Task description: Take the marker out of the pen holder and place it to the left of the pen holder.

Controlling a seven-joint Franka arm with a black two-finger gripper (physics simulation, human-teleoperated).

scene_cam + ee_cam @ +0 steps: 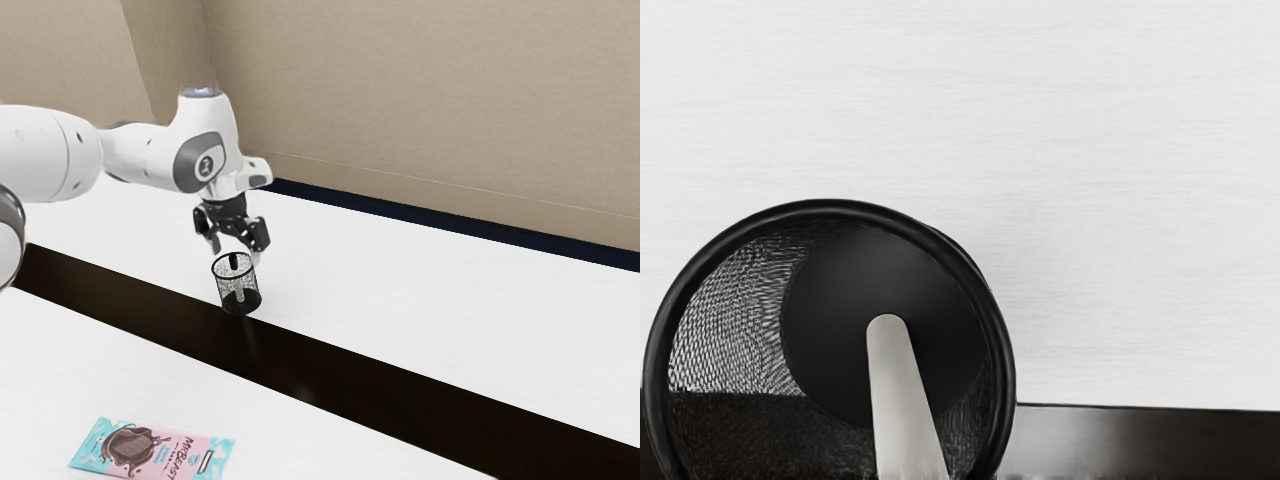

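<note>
The end effector (237,250) is spread open with nothing gripped, at twelve o'clock over the mesh pen holder (239,302) in the exterior view. The marker (902,400) is seen leaning inside. If the descent is made off-centre, the rim could be struck by a fingertip and the mesh pen holder tipped. If the lean is not matched, the marker could be pinched askew, then slip, or the mesh pen holder be dragged up with it.

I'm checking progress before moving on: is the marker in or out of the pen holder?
In. The marker is inside the pen holder: its pale body shows through the mesh, below the rim.
</note>
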